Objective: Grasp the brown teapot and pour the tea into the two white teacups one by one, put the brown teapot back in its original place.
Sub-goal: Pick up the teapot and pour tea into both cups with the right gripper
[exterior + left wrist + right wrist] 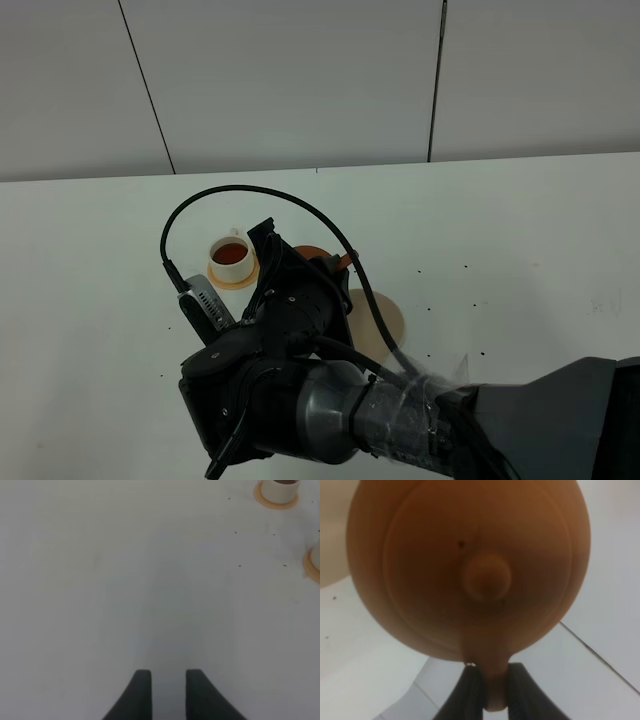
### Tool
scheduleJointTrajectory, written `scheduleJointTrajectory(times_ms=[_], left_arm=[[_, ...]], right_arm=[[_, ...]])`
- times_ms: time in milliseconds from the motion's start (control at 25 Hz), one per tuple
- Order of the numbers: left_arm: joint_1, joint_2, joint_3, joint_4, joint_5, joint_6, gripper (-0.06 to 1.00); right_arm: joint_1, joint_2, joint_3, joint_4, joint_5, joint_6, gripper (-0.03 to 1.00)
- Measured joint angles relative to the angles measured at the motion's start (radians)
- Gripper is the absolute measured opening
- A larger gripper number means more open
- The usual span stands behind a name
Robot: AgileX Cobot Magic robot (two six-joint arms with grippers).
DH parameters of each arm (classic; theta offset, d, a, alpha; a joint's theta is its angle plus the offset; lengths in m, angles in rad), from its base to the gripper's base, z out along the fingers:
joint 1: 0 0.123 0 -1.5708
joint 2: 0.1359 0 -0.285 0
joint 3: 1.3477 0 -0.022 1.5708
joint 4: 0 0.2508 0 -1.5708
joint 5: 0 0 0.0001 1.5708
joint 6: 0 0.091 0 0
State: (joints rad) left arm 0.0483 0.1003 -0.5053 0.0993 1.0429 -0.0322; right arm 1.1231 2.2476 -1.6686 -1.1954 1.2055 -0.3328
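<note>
I hold the brown teapot [470, 570] by its straight handle, my right pincer [489, 685] clamped narrow on it; its lid knob faces my wrist camera. From the high view my arm hides the pot. One white teacup [231, 257] on its orange coaster [247, 277] holds dark tea [231, 251]. The beige saucer [390, 318] lies bare beside my arm, which reaches across the table [520, 230]. My left pincer [167, 690] hovers well above the table, slightly parted, holding nothing.

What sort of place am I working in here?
Likely a lab test bench, not a home: a bare white table, plain white wall panels, and only a tea set laid out, such as the filled cup.
</note>
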Motion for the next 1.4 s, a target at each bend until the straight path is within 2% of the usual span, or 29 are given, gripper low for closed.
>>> scheduleJointTrajectory(times_ms=[1400], left_arm=[[0.000,0.000,0.000,0.000,0.000,0.000,0.24]], right_arm=[[0.000,0.000,0.000,-0.006,0.000,-0.011,0.10]])
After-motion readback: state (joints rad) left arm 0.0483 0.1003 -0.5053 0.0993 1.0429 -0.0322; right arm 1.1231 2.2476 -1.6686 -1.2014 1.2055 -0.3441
